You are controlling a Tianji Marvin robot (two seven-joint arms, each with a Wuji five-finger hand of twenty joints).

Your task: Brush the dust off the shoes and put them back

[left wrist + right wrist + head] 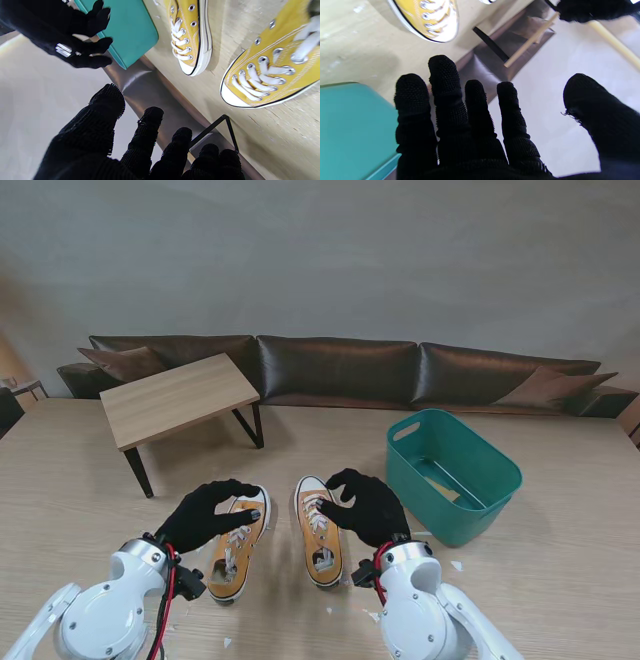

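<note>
Two yellow canvas sneakers with white laces lie side by side on the wooden table, toes pointing away from me: the left shoe [236,552] [270,72] and the right shoe [319,532] [190,37] [432,20]. My left hand [205,515] [140,140], in a black glove, hovers over the left shoe's outer side, fingers spread, holding nothing. My right hand [365,505] [470,125] [70,37] hovers at the right shoe's outer side, thumb over the laces, fingers apart and empty. I see no brush in either hand.
A teal plastic basket [500,465] [132,30] [350,130] stands to the right of the shoes, with a pale object on its floor. A small wooden side table [175,395] stands at the far left, a dark sofa [340,370] behind. White scraps [456,565] dot the table near me.
</note>
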